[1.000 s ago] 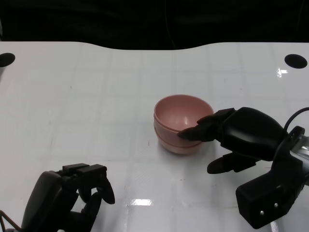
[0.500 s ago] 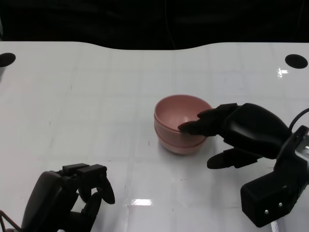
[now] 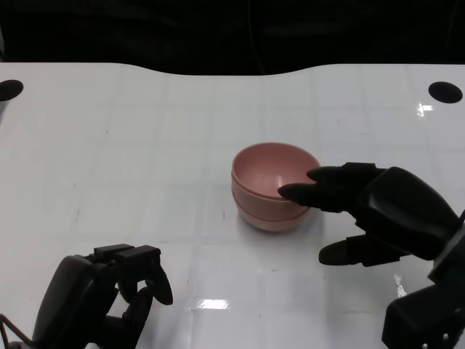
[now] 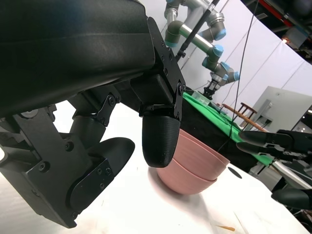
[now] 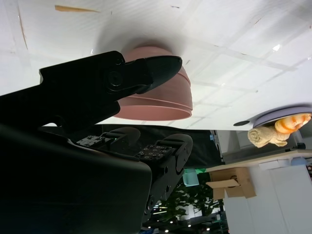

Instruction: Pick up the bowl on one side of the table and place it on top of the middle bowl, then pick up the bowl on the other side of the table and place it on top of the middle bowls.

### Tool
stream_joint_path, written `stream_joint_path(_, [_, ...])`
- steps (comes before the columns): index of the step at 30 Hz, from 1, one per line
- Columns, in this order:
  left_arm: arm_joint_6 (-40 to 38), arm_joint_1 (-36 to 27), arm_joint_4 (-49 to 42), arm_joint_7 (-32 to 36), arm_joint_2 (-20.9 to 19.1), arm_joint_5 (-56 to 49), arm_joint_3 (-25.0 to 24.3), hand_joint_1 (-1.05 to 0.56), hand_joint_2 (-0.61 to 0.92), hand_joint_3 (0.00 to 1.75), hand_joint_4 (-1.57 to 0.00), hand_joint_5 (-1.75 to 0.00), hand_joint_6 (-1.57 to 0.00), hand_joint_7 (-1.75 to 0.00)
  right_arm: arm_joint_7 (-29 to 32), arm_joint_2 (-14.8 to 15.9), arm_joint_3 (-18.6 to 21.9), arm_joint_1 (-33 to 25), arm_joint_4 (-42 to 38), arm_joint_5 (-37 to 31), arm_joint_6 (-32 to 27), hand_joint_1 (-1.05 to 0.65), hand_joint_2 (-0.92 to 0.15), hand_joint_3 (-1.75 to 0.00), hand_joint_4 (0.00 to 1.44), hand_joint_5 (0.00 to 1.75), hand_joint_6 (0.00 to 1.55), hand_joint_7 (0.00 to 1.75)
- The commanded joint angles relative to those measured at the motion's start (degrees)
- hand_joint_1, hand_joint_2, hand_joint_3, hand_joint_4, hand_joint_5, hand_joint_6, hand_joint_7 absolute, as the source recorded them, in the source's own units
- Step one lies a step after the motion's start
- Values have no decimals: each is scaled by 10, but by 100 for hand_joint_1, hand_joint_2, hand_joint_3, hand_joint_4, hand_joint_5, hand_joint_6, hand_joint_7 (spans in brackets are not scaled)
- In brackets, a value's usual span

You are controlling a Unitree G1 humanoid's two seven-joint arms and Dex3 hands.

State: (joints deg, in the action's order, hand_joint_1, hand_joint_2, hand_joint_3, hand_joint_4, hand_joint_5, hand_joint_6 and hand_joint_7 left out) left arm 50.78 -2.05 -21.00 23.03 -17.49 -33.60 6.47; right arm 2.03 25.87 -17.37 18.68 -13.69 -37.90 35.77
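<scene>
- Head view: the stacked pink bowls sit near the middle of the white surface, the nest reading as at least two shells, one rim line showing under the top one. The right hand hovers at the stack's 3 o'clock side, fingers apart and gripping nothing, upper fingertips over the near rim and a lower finger hanging clear of the wall. The step in hand looks like letting go; it is done well if the hand lifts up and draws off toward 3 o'clock without brushing the rim, since a light plastic-looking bowl would slide or tip at a nudge. The left hand rests at 7 o'clock from the stack, well apart, fingers curled in with nothing in them.
- Left wrist view: past the left hand's dark fingers, the bowls stand upright on the surface, matte pink, smooth, rounded toward a narrow foot, the upper shell seated level in the lower. The right hand's fingertips hang spread beyond the stack, apart from it. Other robot arms stand in the background.
- Right wrist view: this picture is turned over. A finger of the right hand crosses in front of the bowls, whose walls show two fine seam lines; whether it touches cannot be told here. No loose bowl is visible in any view, so the stacking appears finished.
</scene>
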Motion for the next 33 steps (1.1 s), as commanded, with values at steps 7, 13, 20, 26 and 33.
stream_joint_path(7, [-1, 5, -4, 2, -7, 0, -2, -6, 21, 164, -92, -167, -86, -147, 2, 20, 40, -87, 61, 42, 15, -49, -90, -3, 44, 3, 44, 3])
stream_joint_path(13, [4, 4, -3, 5, -8, -1, -4, -7, 19, 166, -93, -167, -86, -148, 23, 2, 55, -151, 91, 67, 35, -34, -85, 0, 60, 13, 60, 11])
stream_joint_path(20, [1, -1, -4, -3, -10, 9, -6, -8, 20, 164, -91, -167, -85, -148, 61, -50, 70, -180, 86, 94, 48, -1, -83, 0, 86, 41, 89, 24])
stream_joint_path(26, [1, -2, -5, -3, -12, 11, -7, -7, 21, 162, -90, -167, -84, -149, 103, -80, 75, -149, 1, 115, 125, 27, -37, -97, 94, 121, 102, 74])
stream_joint_path(33, [13, -2, -14, 2, -14, 15, -10, -8, 22, 161, -89, -167, -84, -149, 76, -88, 73, -112, -92, 173, 170, 46, -5, -174, 108, 171, 103, 138])
